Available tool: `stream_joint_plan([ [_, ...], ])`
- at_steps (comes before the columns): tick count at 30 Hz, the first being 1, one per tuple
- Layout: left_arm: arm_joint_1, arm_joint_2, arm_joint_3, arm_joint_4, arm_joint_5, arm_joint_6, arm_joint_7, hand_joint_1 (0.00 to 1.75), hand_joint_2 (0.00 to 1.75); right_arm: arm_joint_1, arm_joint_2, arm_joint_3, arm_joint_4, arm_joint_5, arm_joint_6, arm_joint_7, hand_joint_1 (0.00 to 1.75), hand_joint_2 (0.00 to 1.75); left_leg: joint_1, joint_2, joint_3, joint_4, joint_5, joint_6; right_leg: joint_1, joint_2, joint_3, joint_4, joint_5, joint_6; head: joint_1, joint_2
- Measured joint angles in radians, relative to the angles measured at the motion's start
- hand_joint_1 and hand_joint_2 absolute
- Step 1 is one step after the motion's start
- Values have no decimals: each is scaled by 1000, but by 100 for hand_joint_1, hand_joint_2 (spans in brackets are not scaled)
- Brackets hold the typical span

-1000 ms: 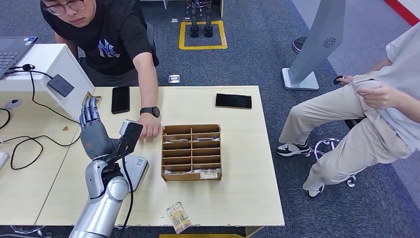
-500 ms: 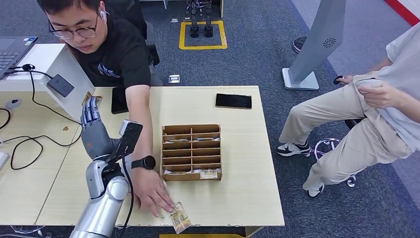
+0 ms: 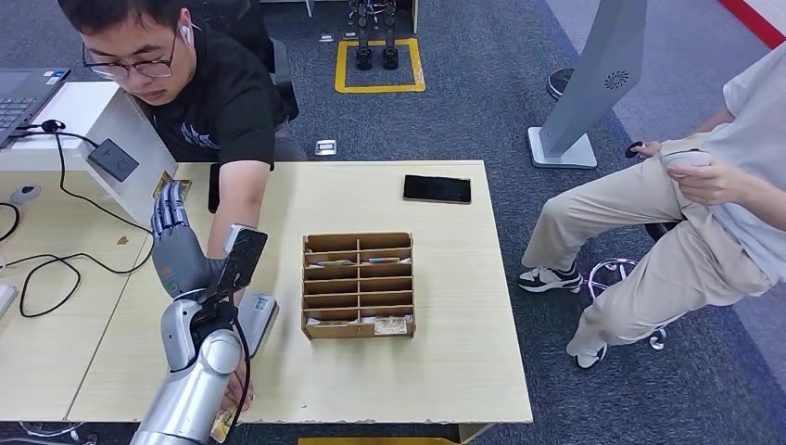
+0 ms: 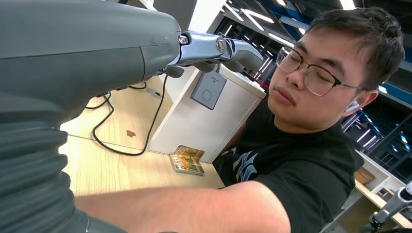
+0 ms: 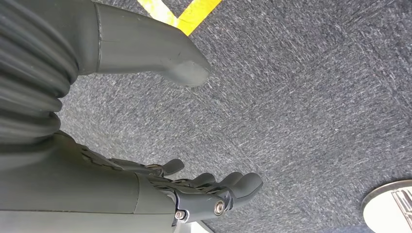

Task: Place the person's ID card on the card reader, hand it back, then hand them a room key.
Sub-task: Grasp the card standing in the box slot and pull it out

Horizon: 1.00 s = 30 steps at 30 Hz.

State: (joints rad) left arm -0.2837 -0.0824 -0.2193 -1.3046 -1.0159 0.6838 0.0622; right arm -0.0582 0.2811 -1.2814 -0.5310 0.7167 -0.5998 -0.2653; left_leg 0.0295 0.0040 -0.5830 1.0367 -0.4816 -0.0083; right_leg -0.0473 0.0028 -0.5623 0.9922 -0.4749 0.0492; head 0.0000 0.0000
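Two robot hands are in play, and neither has hold of anything. The left robot hand [image 3: 174, 243] is raised above the surface [image 3: 445, 352] to the left of the wooden divider box [image 3: 358, 284], its fingers [image 4: 221, 47] stretched out straight and close together, nothing between them. The right robot hand [image 5: 194, 194] hangs over grey carpet [image 5: 301, 97], thumb apart and fingers loosely bent around nothing.

Just left of the box lies the white card reader [image 3: 261, 312], partly covered by the robot's forearm. A person in a black shirt [image 3: 227, 107] leans over from the far side of the box and reaches an arm [image 3: 234, 199] past the reader to the near edge of the surface. Their hand [image 3: 237, 385] is mostly hidden behind the robot's arm, and the small printed piece [image 3: 221, 426] at that edge may be the ID card, though too little shows to be sure.

Cards [image 3: 390, 325] lie in the box's slots. A black phone [image 3: 437, 188] rests beyond the box.
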Motion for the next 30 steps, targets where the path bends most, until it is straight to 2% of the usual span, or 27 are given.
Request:
stream_joint_plan([
  [17,9,-7,0,0,50,3,-75,0,175,-2,0,0,9,-28,1,-9,0,175,0,0,0,0,0,0,0,0,0,0,0,0,0,0],
  [24,71,-14,-9,-71,212,5,-252,0,175,1,4,0,6,-44,1,-14,0,175,0,0,0,0,0,0,0,0,0,0,0,0,0,0],
  [30,160,-4,-95,-210,420,-6,-429,0,175,6,17,0,-16,-48,4,-15,0,175,0,0,-1,0,0,0,0,0,-1,0,-1,0,0,0],
])
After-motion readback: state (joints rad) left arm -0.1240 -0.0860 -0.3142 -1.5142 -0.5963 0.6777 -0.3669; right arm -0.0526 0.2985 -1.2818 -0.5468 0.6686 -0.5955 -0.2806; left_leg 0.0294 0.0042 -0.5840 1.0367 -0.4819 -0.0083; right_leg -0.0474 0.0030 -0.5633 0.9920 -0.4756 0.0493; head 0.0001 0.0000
